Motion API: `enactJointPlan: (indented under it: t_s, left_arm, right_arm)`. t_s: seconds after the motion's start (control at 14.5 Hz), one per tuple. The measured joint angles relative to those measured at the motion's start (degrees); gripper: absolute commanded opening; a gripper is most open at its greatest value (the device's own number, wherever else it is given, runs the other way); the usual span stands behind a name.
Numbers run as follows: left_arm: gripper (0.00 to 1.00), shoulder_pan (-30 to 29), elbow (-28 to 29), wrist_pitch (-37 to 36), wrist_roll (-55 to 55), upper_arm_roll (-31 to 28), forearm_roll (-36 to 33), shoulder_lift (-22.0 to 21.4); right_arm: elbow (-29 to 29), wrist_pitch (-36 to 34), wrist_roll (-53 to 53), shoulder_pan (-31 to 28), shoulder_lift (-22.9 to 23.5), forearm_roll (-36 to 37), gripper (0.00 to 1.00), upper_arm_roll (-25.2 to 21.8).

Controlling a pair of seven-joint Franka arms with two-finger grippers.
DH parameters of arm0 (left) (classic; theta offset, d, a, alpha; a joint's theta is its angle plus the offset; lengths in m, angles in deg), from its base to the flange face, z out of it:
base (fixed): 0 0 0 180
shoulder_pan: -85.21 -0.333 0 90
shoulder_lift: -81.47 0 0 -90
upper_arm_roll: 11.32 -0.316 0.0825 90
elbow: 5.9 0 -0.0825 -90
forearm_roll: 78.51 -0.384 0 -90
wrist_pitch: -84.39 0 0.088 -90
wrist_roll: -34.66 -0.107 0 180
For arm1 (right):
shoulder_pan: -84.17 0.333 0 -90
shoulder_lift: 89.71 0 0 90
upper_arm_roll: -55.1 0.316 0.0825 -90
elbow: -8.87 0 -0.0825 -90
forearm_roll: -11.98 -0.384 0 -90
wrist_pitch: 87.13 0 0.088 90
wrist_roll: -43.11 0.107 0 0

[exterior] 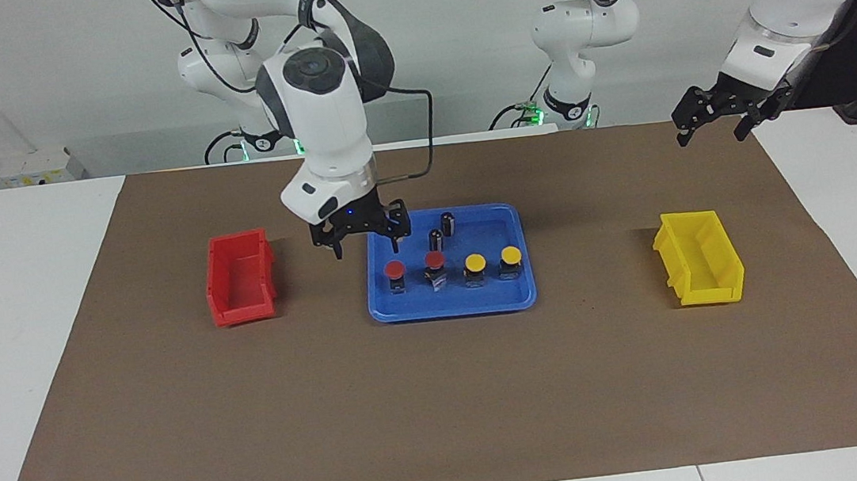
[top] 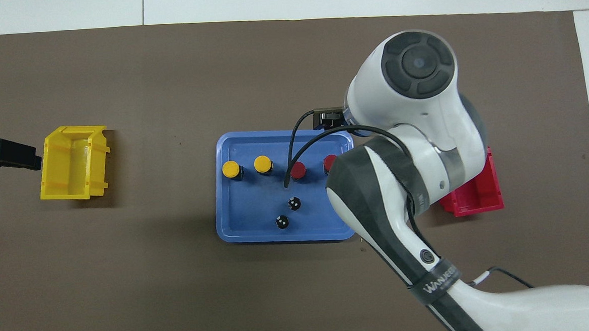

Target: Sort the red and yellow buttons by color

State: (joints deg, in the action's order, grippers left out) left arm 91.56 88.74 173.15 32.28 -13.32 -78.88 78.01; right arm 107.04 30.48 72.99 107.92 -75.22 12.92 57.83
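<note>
The right pincer (exterior: pixel 367 240), fingers apart, hangs over the glossy blue tray's (exterior: pixel 518 299) rim beside a round red-capped button (exterior: pixel 395 269).

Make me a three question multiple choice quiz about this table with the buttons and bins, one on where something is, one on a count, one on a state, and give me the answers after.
1. Where are the four buttons?
A. In the red bin
B. In the blue tray
C. On the bare brown mat

2. How many buttons have yellow caps?
A. One
B. Two
C. Three

3. What is the right gripper doing?
A. Holding a yellow button
B. Resting inside the yellow bin
C. Hanging empty over the tray corner nearest the red bin

Answers:
1 B: the red buttons and yellow buttons stand in a row in the blue tray.
2 B: two yellow caps show, beside two red ones.
3 C: the right gripper has open jaws with nothing between them; the red bin and yellow bin hold nothing. The left gripper waits.
</note>
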Motion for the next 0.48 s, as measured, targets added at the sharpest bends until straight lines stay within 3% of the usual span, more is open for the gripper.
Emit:
enactJointPlan:
  t_s: [0.21,0.48]
  left_arm:
    - [1.00,0.0,0.0,0.0,0.0,0.0,0.0,0.0]
    - [1.00,0.3,0.0,0.0,0.0,0.8,0.0,0.0]
  right_arm:
    - [7.8,6.8,0.2,0.7,-0.6,0.0,1.00,0.0]
    - [11.3,9.8,0.2,2.4,-0.6,0.0,0.81,0.1]
